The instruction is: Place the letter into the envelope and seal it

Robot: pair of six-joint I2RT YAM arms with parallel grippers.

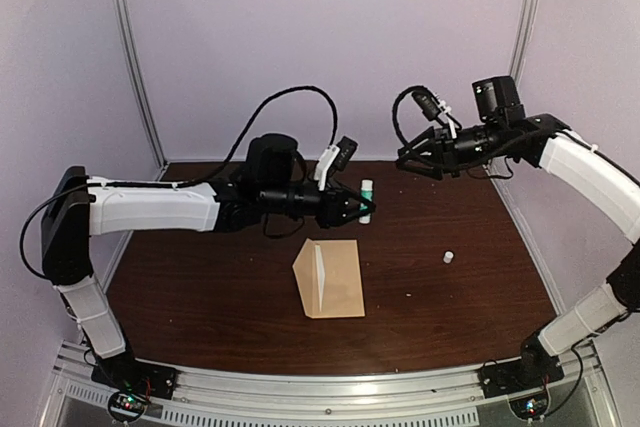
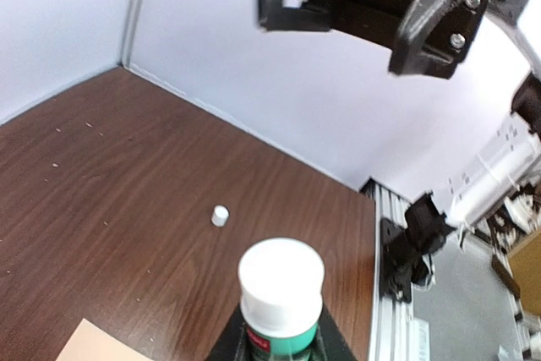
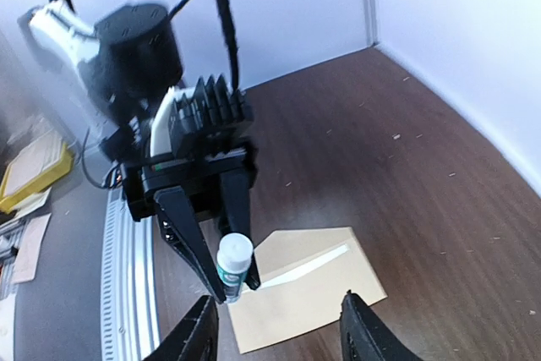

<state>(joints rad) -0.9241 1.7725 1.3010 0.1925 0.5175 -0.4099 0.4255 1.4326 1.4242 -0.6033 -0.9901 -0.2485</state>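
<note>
The tan envelope [image 1: 333, 280] lies mid-table with its flap folded open. A narrow cream strip [image 3: 308, 266] runs along the flap fold, and I cannot tell whether it is the letter, which is otherwise hidden. My left gripper [image 1: 362, 209] hangs above the envelope's far edge, shut on a glue stick [image 3: 234, 264] that has a white top and a green label. In the left wrist view the glue stick [image 2: 281, 289] fills the space between the dark fingers. My right gripper [image 3: 275, 300] is raised at the back right, open and empty, facing the left one.
A small white cap [image 1: 449, 257] lies on the brown table to the right of the envelope, and shows again in the left wrist view [image 2: 220, 216]. Lilac walls close the back and both sides. A metal rail [image 1: 330, 387] runs along the near edge.
</note>
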